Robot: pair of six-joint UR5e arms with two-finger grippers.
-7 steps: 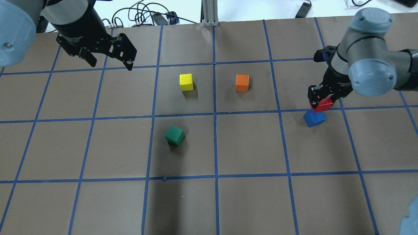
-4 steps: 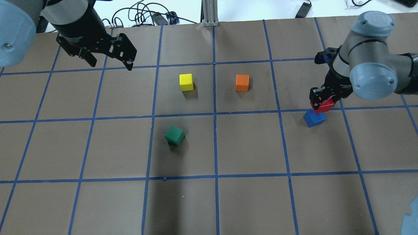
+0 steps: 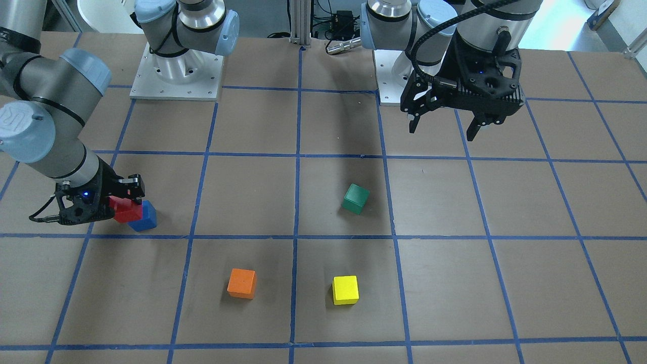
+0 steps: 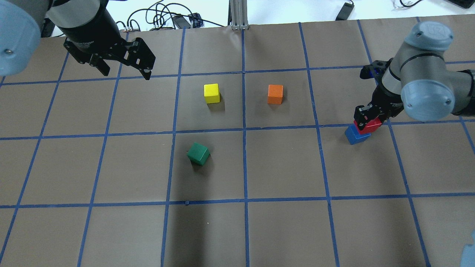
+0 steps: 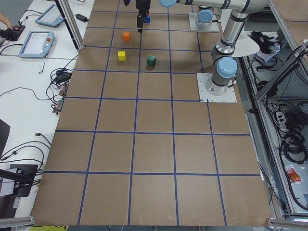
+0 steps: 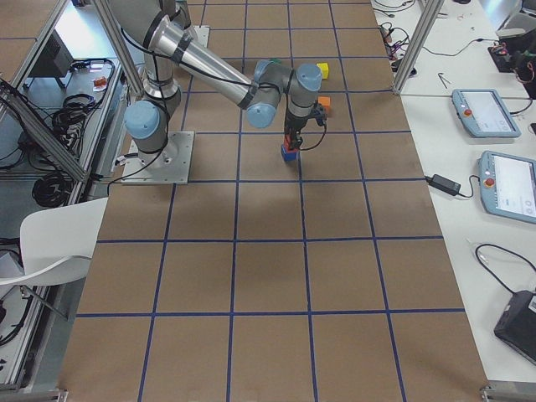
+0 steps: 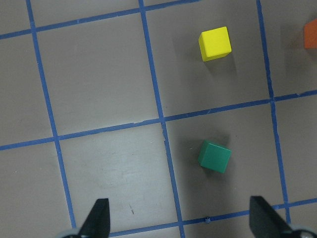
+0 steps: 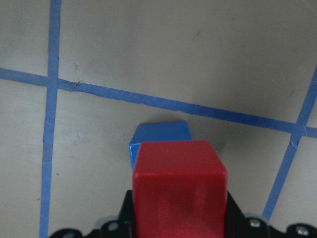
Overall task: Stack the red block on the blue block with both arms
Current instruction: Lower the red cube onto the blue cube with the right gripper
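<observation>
Right gripper (image 4: pixel 367 119), pinched on the red block (image 4: pixel 370 126), is held over the blue block (image 4: pixel 356 136); left gripper (image 4: pixel 126 73) is spread.

Robotics lab, robot arms (image 6: pixel 209 71) bolted to a brown tabletop (image 5: pixel 154 159) gridded in blue tape (image 5: pixel 136 99), teach pendants (image 6: pixel 482 112) on white benches (image 6: pixel 427 142) at right, cable bundles (image 5: pixel 291 142) at right edge

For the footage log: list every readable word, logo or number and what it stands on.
"UR": on a light-blue joint cap of the right arm.
White print on the black body of the left gripper: too blurred to read.
Nothing else legible.
</observation>
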